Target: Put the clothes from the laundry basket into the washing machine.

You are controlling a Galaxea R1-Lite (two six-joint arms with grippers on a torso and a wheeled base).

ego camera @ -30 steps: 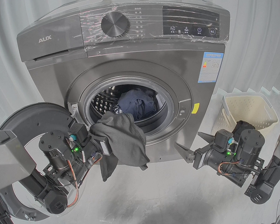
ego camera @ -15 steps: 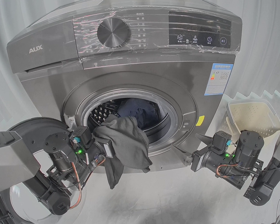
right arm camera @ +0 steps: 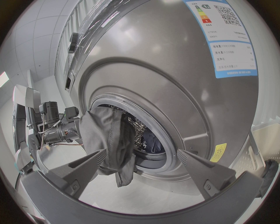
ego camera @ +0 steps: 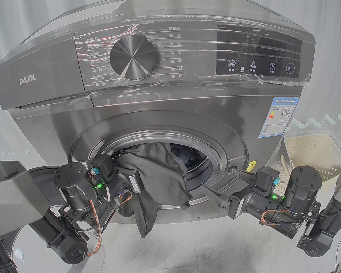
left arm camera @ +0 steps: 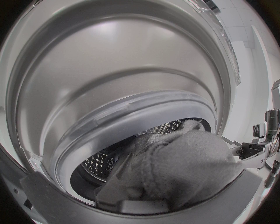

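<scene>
The left end effector (ego camera: 138, 182) clamps a grey garment (ego camera: 161, 170) bunched at the washer (ego camera: 176, 115) mouth, its tail hanging outside the rim, likely ready for pushing in, while the right end effector (ego camera: 225, 183) hangs wide and empty near the basket (ego camera: 314, 152).

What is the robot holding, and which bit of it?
The left claw grips the grey garment by a bunched-up part; the rest drapes down. The right claw is open, holding nothing.
</scene>
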